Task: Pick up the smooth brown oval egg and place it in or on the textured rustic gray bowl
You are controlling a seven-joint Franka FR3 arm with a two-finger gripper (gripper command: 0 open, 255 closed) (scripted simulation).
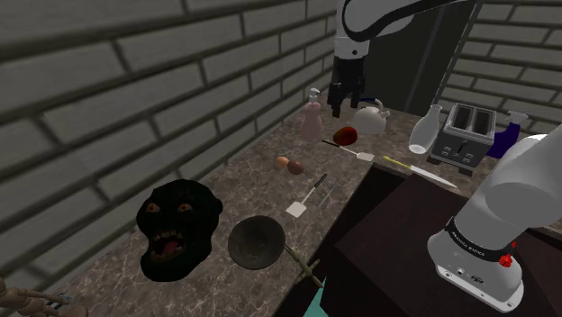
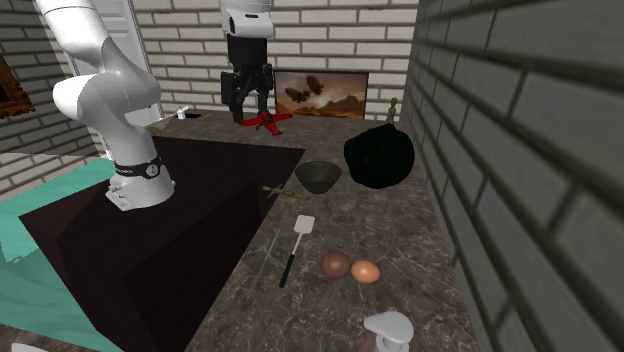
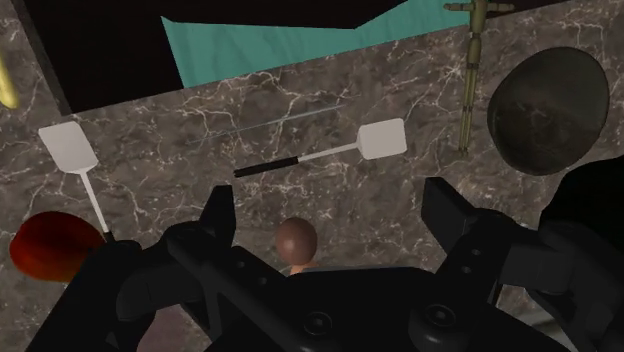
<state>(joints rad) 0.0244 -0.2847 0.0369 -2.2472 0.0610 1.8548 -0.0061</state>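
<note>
A brown egg (image 1: 295, 167) (image 2: 336, 264) lies on the marble counter (image 1: 252, 194), touching a paler orange egg (image 1: 283, 162) (image 2: 366, 271). The dark grey bowl (image 1: 257, 243) (image 2: 318, 176) stands further along the counter, beside a black mask (image 1: 177, 225). My gripper (image 1: 345, 106) (image 2: 248, 112) hangs open, high above the counter and holding nothing. In the wrist view the gripper (image 3: 335, 215) is well above the brown egg (image 3: 297, 240), which shows between the spread fingers (image 3: 220, 215). The bowl (image 3: 548, 110) lies off to one side.
Two spatulas (image 1: 308, 196) (image 1: 351, 150) lie near the eggs, with a red apple (image 1: 345, 136) close by. A pink bottle (image 1: 311, 115), white teapot (image 1: 371, 117), jug (image 1: 428, 131), toaster (image 1: 464, 135) and knife (image 1: 419, 169) crowd the far end. A brick wall (image 1: 135, 99) runs along the counter.
</note>
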